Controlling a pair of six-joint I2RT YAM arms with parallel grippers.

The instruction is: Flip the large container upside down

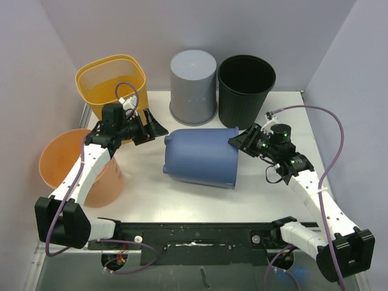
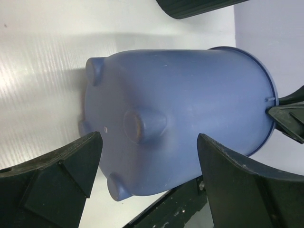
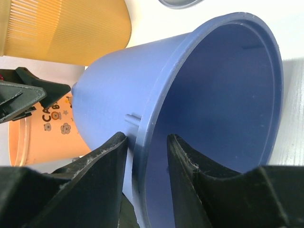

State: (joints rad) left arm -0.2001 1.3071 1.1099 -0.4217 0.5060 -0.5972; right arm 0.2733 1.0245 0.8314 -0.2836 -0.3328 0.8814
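The large blue container (image 1: pixel 203 157) lies on its side in the middle of the white table (image 1: pixel 182 200), feet to the left and mouth to the right. My right gripper (image 1: pixel 239 140) straddles its rim at the upper right, one finger outside and one inside the wall, and is partly open around the rim (image 3: pixel 147 137). My left gripper (image 1: pixel 154 128) is open and empty, just off the container's upper left corner and apart from it. In the left wrist view the footed base (image 2: pixel 142 123) sits between and beyond the spread fingers (image 2: pixel 66 166).
A yellow-orange bin (image 1: pixel 112 79) stands at the back left, a grey bin (image 1: pixel 193 85) upside down at the back middle, and a black bin (image 1: pixel 245 85) at the back right. An orange bucket (image 1: pixel 73 167) is under my left arm. Walls enclose the back and sides.
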